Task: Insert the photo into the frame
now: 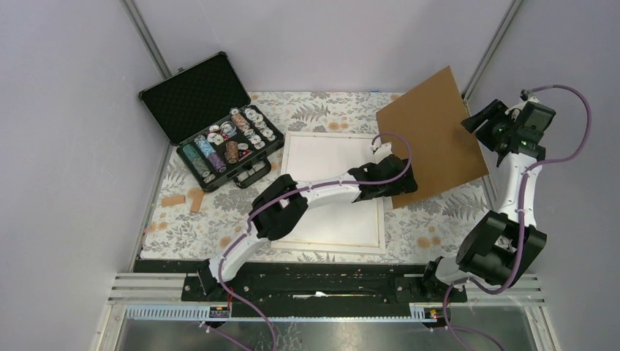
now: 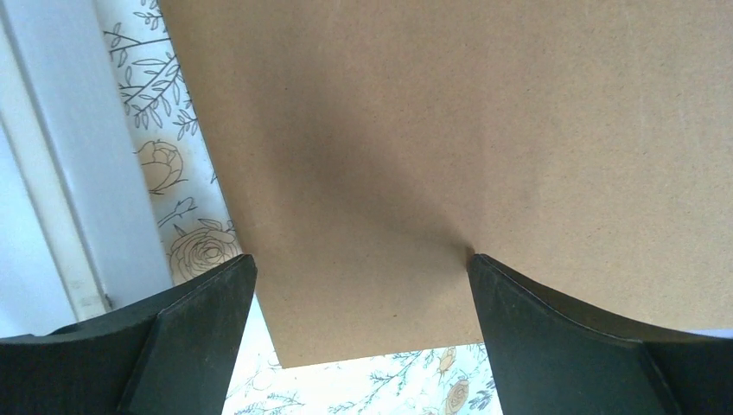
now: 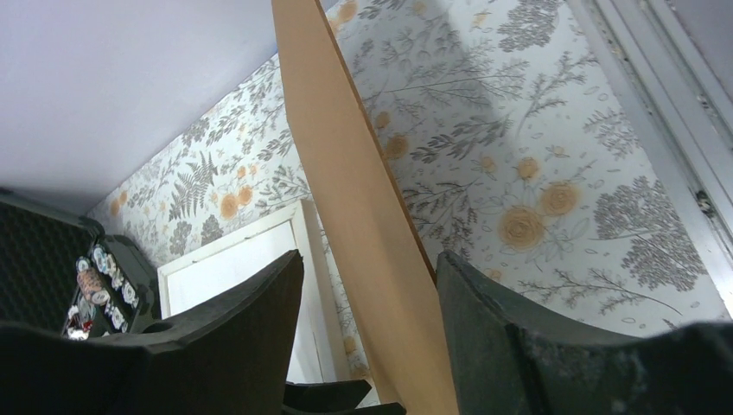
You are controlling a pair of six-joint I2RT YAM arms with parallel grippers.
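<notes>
**Straddling the board beside the frame**

Lying flat on the desk (image 1: 322,110), the frame (image 1: 329,247) sits just left of the left end effector (image 1: 401,184), under that arm. Its inside shows plain white; whether the photo lies in it face down I cannot tell.

A brown board (image 1: 431,139) is tilted up off the desk between the two end effectors. The left one is spread fully wide at the board's near left corner, gripping nothing; one fingertip (image 2: 474,259) touches the board's upper face.

The right end effector (image 1: 471,121) straddles the board's far right edge, partly open. One finger (image 3: 458,285) is against the board and the other stands off it.

Far left of both, an open case (image 1: 212,121) holds chips (image 1: 227,142).
</notes>
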